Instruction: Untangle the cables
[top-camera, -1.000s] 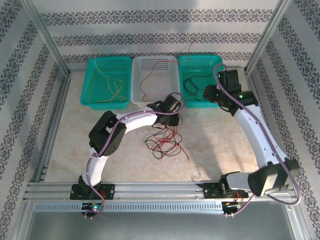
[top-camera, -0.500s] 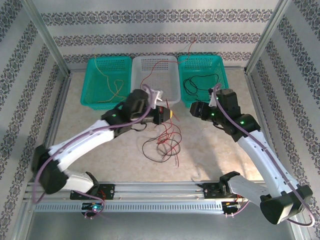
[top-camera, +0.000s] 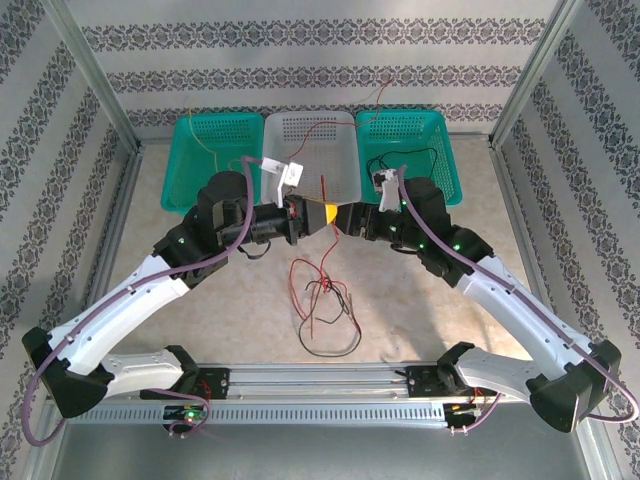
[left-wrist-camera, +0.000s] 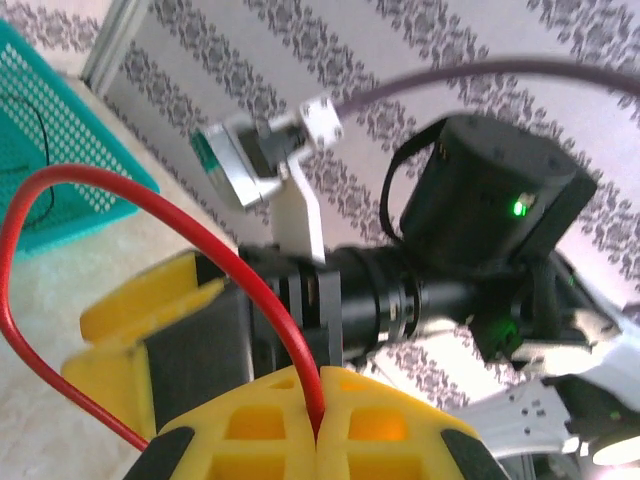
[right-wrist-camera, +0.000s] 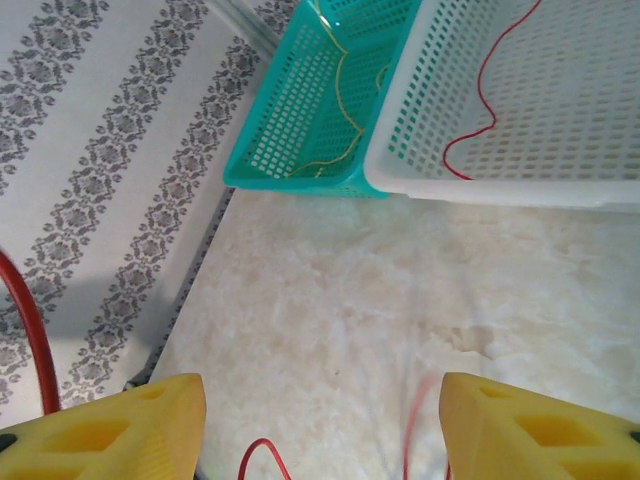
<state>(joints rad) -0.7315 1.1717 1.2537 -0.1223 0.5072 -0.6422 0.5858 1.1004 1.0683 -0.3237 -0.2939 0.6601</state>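
Beige table (top-camera: 200, 310), patterned walls (top-camera: 300, 75). Our left gripper (top-camera: 326, 215) pinches the red cable (left-wrist-camera: 70, 172), holding that strand above the tangle (top-camera: 325, 292) beneath. Our right gripper (right-wrist-camera: 320, 420) faces it, jaws apart, probably to take hold.

I've got the white-shelled left arm with black joint housings (top-camera: 150, 285) and the matching white-and-black right arm (top-camera: 505, 295) in sight. A thick purple cable (left-wrist-camera: 470, 70) trails along each. A small green status light (left-wrist-camera: 518, 208) glows on a black cylindrical wrist motor. Up close now: chunky yellow plastic fingers (right-wrist-camera: 110, 430), moulded with hollow pockets.
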